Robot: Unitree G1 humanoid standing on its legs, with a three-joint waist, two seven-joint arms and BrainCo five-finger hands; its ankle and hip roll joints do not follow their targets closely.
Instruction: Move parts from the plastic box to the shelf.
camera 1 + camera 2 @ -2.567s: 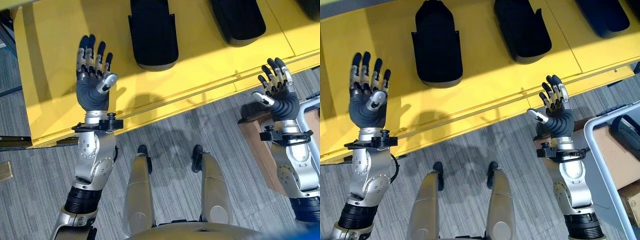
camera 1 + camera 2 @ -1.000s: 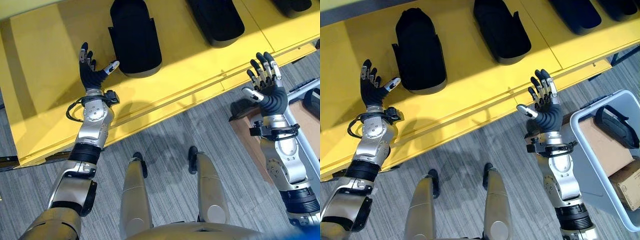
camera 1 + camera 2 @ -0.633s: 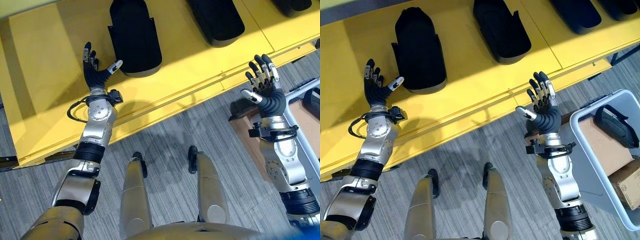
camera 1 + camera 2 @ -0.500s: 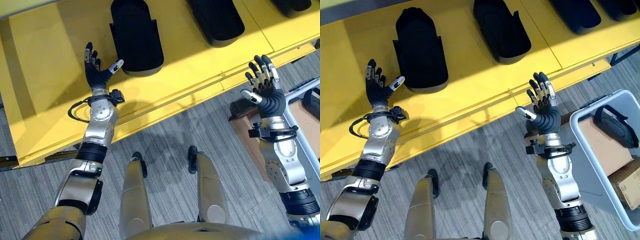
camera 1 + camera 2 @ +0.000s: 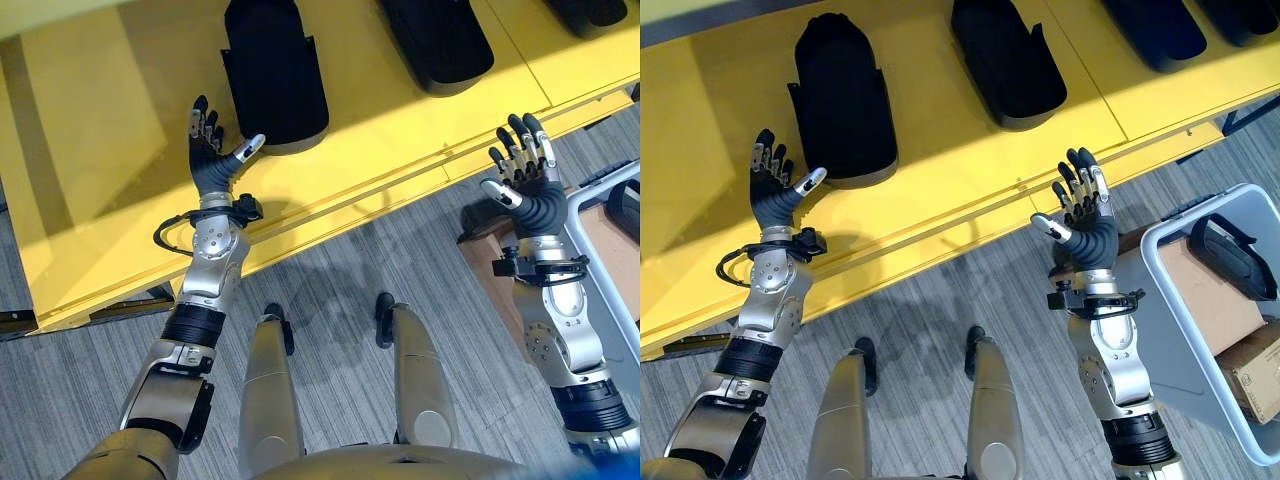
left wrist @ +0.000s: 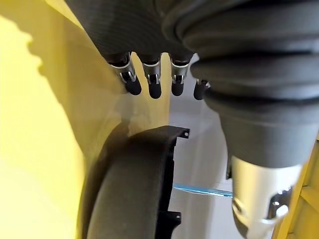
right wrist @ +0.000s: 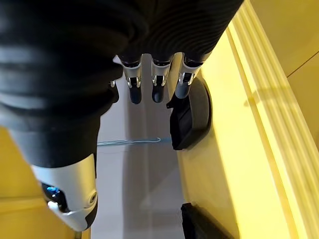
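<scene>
Beside left robot hand (image 5: 215, 160) (fingers spread, empty): black part (image 5: 272, 72) on yellow shelf (image 5: 100, 150).

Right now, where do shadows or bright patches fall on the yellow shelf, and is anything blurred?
Left eye view: a darker band shades the shelf on its left side. Right eye view: a bright strip runs below the black part. Left wrist view: the left robot hand looms close and soft.

Open right hand (image 7: 149, 74) in front of yellow shelf (image 7: 234, 159)

No text, label, number or sign can be read on anything here.
</scene>
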